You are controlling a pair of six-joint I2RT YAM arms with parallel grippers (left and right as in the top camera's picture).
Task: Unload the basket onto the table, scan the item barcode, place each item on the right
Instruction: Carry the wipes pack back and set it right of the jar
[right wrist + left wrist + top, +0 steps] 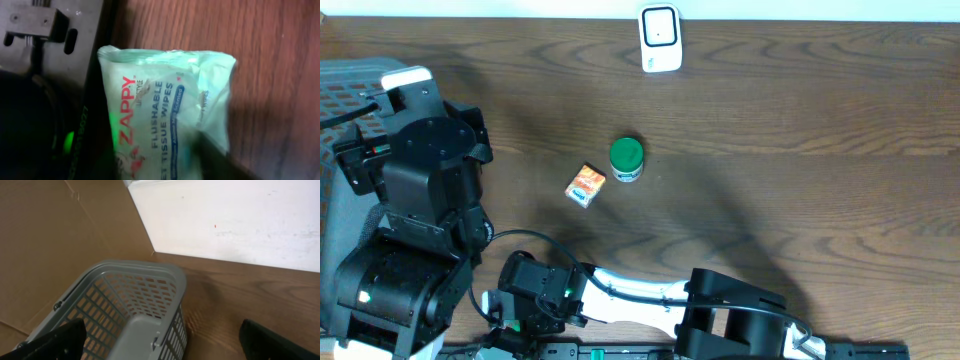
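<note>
Counted from overhead: one white scanner at the table's 12 o'clock edge; one green-lidded jar near the middle; one small orange box just beside the jar at its 8 o'clock, the two close but apart; one grey basket at 9 o'clock; two arms.

The pack of wipes, pale green with its print running lengthwise, shows clearly only in the right wrist view; it fills the middle of that picture, lying partly on the wood and partly over a black base plate at its 9 o'clock; a green light glows on that plate at 7 o'clock.

The right gripper is at the table's 7 o'clock edge, its arm stretched along the near edge; its fingers are closing on the pack, a small gap left between them.

The left gripper hangs above the basket with its fingers spread wide apart, holding nothing; the left arm covers much of the basket from overhead.
</note>
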